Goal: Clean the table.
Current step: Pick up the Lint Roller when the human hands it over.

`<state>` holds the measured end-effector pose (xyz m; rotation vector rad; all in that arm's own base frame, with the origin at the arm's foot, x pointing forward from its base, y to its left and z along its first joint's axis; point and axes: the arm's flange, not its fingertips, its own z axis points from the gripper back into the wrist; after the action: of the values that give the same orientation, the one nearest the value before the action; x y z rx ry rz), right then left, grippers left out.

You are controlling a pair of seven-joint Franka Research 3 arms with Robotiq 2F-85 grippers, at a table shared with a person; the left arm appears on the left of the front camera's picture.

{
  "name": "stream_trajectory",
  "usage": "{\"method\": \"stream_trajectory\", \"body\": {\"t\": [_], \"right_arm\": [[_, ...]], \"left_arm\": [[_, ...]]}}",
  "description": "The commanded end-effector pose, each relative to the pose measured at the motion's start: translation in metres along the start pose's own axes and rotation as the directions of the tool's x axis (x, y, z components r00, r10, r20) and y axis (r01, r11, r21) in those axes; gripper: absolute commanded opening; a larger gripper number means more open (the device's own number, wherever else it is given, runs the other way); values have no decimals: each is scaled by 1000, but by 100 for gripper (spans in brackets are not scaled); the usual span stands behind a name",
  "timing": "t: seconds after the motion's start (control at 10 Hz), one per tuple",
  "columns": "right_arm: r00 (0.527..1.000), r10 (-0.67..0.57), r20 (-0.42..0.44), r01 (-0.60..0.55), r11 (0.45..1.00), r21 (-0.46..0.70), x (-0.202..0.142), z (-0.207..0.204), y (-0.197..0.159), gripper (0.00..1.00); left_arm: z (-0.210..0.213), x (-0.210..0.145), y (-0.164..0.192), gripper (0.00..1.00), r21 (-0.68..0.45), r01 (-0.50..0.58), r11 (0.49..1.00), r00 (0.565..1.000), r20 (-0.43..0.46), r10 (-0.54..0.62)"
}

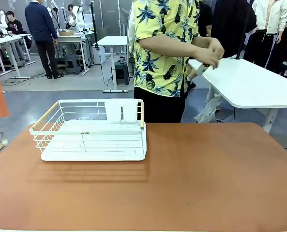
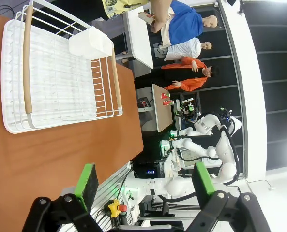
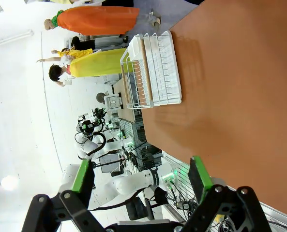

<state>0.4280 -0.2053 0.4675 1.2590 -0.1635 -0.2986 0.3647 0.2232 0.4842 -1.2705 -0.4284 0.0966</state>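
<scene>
The table [image 1: 191, 179] has a matte reddish-brown top that runs the full width of the front view. On its far left stands a white wire rack [image 1: 91, 130]. In the left wrist view my left gripper [image 2: 143, 186] is open above the table's edge [image 2: 46, 159], its green pads [image 2: 87, 181] wide apart with nothing between them. The rack [image 2: 56, 82] lies ahead of it. My right gripper [image 3: 141, 179] is also open and empty over the table [image 3: 240, 96], with the rack [image 3: 155, 72] farther off.
A person in a yellow patterned shirt [image 1: 165, 43] stands at the far edge, both hands [image 1: 208, 50] raised and holding a small object. A white holder [image 1: 121, 110] sits at the rack's back. A white-topped table [image 1: 249, 84] stands behind on the right.
</scene>
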Motion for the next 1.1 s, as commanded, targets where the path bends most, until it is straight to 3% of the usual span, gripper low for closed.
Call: {"method": "stream_trajectory", "body": {"t": [0.0, 1.0], "right_arm": [[1000, -2, -1, 2, 1000, 4, -2, 0, 2, 100], [1000, -2, -1, 2, 1000, 4, -2, 0, 2, 100]], "left_arm": [[2, -1, -3, 100, -8, 7, 1000, 1000, 4, -7], [2, -1, -3, 100, -8, 7, 1000, 1000, 4, -7]]}}
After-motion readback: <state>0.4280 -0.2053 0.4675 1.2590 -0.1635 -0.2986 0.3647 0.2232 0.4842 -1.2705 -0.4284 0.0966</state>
